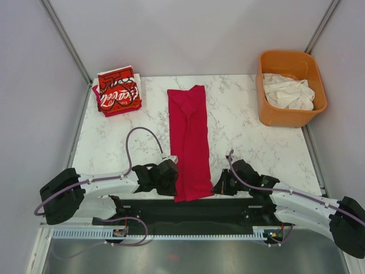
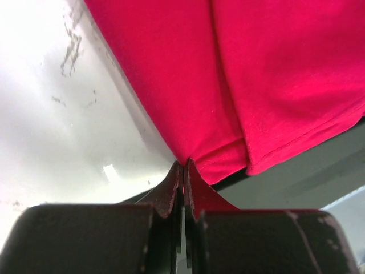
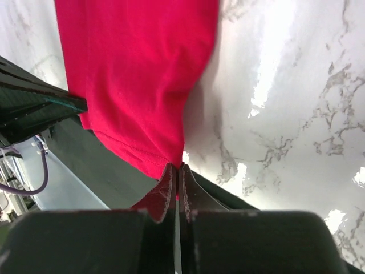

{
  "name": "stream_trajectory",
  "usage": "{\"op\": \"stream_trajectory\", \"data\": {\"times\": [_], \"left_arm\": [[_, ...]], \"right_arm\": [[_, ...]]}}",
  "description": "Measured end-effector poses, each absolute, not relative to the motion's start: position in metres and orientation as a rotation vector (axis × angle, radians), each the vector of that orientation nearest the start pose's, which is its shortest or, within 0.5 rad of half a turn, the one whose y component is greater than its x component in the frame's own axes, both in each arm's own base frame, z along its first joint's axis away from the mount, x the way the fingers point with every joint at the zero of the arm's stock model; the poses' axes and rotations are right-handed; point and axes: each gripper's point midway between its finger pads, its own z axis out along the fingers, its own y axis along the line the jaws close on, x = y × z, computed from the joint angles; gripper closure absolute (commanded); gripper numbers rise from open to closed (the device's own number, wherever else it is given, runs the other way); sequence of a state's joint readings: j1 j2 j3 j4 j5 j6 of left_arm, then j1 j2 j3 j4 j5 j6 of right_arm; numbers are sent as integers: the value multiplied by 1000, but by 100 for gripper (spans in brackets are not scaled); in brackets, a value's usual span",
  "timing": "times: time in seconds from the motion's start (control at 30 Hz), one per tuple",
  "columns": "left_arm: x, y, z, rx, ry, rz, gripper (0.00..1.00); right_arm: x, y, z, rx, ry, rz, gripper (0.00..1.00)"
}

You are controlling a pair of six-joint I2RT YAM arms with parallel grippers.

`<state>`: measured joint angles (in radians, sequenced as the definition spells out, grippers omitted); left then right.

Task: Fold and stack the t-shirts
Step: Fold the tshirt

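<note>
A plain crimson t-shirt (image 1: pixel 190 142) lies folded into a long narrow strip down the middle of the marble table, its near end hanging over the front edge. My left gripper (image 1: pixel 174 181) is shut on its near left corner (image 2: pixel 188 154). My right gripper (image 1: pixel 215 186) is shut on its near right corner (image 3: pixel 171 154). A folded red Coca-Cola t-shirt (image 1: pixel 118 90) lies at the far left corner. Off-white t-shirts (image 1: pixel 290 91) lie crumpled in the orange tub.
The orange plastic tub (image 1: pixel 292 117) stands at the far right corner. Grey walls close in the table on three sides. A dark rail runs along the table's near edge (image 1: pixel 188 208).
</note>
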<state>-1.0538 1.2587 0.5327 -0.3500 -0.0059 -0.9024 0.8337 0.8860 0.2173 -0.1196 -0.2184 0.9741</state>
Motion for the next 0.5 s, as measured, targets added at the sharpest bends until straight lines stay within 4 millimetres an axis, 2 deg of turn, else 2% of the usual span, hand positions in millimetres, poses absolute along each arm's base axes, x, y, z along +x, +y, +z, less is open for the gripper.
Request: {"op": "stream_trajectory", "data": {"times": [0.1, 0.2, 0.37, 0.43, 0.5], "left_arm": [[98, -240, 27, 218, 2765, -624, 98], [102, -246, 46, 212, 2724, -669, 98], [116, -260, 84, 155, 2681, -701, 98], [125, -263, 99, 123, 2656, -713, 98], [137, -266, 114, 77, 2629, -727, 98]], "right_arm": [[109, 222, 41, 54, 2621, 1009, 100], [125, 227, 66, 31, 2580, 964, 100], [159, 244, 117, -5, 2465, 931, 100], [172, 250, 134, -13, 2426, 914, 100], [181, 252, 141, -14, 2410, 887, 100]]}}
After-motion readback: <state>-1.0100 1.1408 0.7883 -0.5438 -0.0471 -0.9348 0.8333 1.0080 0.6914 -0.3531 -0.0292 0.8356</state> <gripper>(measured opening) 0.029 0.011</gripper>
